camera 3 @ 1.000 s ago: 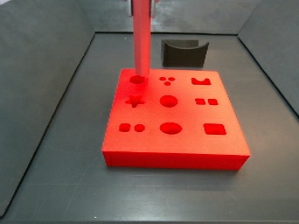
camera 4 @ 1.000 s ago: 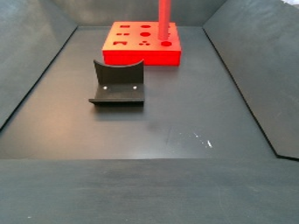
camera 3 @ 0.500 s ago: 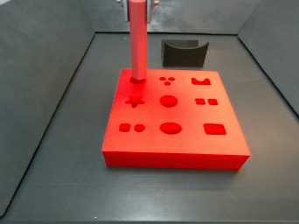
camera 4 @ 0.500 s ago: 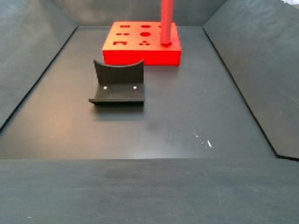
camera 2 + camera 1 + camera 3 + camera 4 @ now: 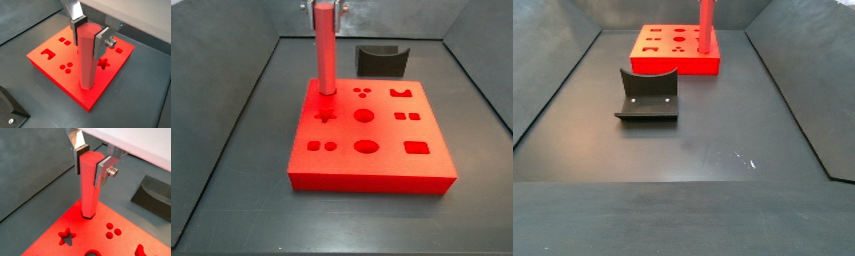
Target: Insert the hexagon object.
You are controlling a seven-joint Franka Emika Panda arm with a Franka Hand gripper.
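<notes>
Two silver fingers of our claw press on the upper end of the hexagon object, holding it upright. Its lower end sits in a corner hole of the red block, though how deep we cannot quite tell. We see the dark curved holder lying well apart on the table.

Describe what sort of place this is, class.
Probably a robot test cell: dark walled floor, a red block with shaped holes, and a claw at a corner hole holding a red rod upright.
</notes>
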